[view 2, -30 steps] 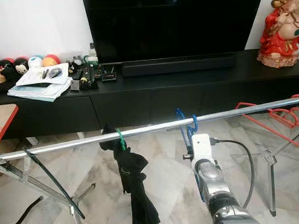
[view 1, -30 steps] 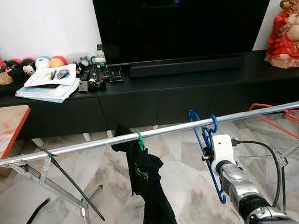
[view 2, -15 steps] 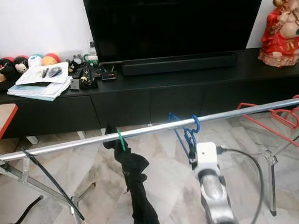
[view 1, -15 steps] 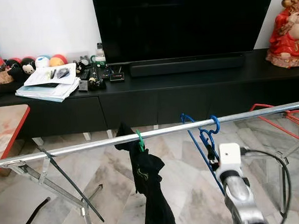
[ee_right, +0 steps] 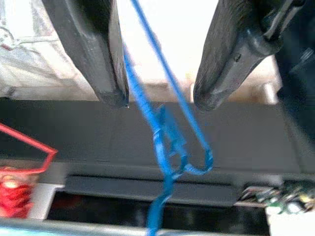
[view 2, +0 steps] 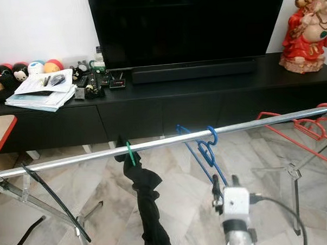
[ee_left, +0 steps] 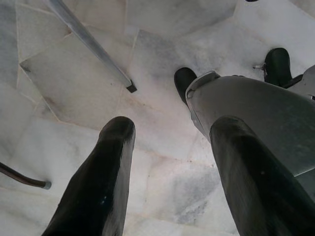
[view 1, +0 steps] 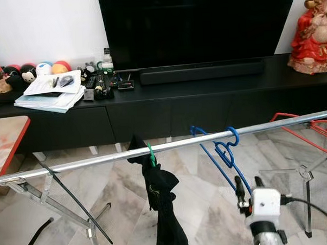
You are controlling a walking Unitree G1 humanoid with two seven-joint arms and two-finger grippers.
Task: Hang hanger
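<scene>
Honestly nothing here is readable. The papers point(view 1: 49, 93) stacked on the black TV cabinet point(view 1: 152, 109) at about 10 o'clock have print on them, but it's way too small and soft to make out. The little bottle point(view 1: 107, 55) next to the TV point(view 1: 197, 26) has a label, same story. The black garment point(view 1: 164, 201) on the rail point(view 1: 100, 158) has a faint greenish mark on it; can't tell if it's lettering or a logo.
</scene>
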